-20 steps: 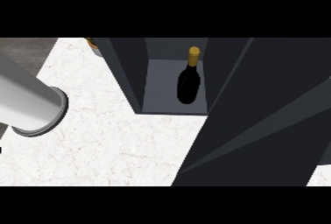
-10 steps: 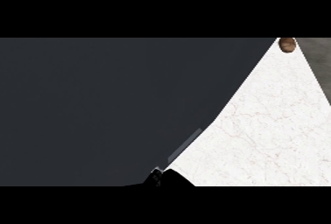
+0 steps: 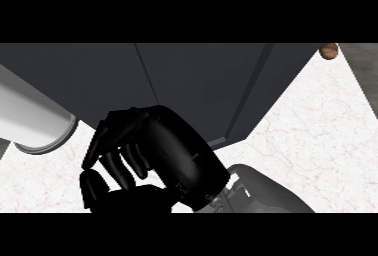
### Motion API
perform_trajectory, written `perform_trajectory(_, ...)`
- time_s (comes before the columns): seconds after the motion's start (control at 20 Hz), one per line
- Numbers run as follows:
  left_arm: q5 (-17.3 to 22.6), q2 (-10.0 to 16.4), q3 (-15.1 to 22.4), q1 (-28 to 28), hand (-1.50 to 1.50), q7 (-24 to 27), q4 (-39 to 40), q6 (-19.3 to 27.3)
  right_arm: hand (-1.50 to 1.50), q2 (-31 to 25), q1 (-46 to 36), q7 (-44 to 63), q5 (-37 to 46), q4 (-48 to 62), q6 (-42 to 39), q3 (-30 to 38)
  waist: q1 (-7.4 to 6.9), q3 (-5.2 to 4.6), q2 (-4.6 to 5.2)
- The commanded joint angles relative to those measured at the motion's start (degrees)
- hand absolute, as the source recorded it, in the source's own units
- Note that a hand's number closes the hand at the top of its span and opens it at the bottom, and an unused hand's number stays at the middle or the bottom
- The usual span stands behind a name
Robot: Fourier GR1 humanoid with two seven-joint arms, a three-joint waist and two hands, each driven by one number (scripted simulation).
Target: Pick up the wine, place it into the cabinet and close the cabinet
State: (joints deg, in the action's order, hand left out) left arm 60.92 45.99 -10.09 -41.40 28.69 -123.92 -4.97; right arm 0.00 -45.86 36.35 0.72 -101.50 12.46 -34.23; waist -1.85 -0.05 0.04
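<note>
White marbled counter (image 3: 310, 130) is seen from steeply above, taking up the right and near-left parts of the view. Its far and middle parts are covered by the dark cabinet (image 3: 199, 75), whose surface is divided by two slanting seams into plain panels; a paler edge is seen at its near right corner. No gap between the panels is seen.

At the centre, the right hand (image 3: 170, 155) is shown in front of the cabinet's near edge, with its back turned towards the viewer. Its fingers (image 3: 111, 152) are bent towards the thumb and slightly apart, pointing near and left, and the thumb (image 3: 92, 187) is set below them. Nothing is held in it. Whether the cabinet is touched by the hand cannot be told. The grey forearm (image 3: 273, 192) is seen entering from the near right.

The wine is not visible in this view; whether it stands behind the panels cannot be told.

At the left, a pale cylinder (image 3: 29, 120) with a ringed end is laid across the counter's edge, partly overlapping the cabinet. A small brown object (image 3: 328, 50) is seen at the far right, just beside the cabinet's corner.
</note>
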Motion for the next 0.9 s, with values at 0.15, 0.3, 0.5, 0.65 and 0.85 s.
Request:
perform_trajectory(0.15, -1.1, -1.4, -1.8, 0.7, -1.50, -3.6, 2.3, -3.6, 1.50, 0.0, -8.3, -8.7, 0.0, 16.8, -2.3, 8.2, 0.43, 0.01, 0.21)
perform_trajectory(0.3, -2.4, -2.2, 0.2, 2.4, -1.50, -6.6, -3.1, 0.4, 1.50, -2.0, -9.6, -11.0, -1.8, 20.6, -6.5, 13.2, 0.81, 0.07, 0.21)
perform_trajectory(0.5, -5.9, -5.8, 4.1, 5.9, -1.50, -8.3, -0.5, 0.9, 1.50, -1.5, -9.8, -13.7, -0.8, 24.2, -7.9, 15.2, 1.26, 0.04, 0.07)
perform_trajectory(0.65, -5.1, -5.5, 5.1, 8.3, -1.50, -11.7, -3.2, 4.6, 1.50, -4.1, -12.1, -17.1, -3.4, 29.3, -11.7, 19.9, 1.26, 0.07, 0.25)
perform_trajectory(0.85, -9.9, -7.9, 10.3, 12.8, -1.50, -11.2, -0.2, 7.8, 1.50, -4.9, -11.5, -22.1, -0.6, 32.8, -11.0, 19.2, 1.74, 0.04, 0.48)
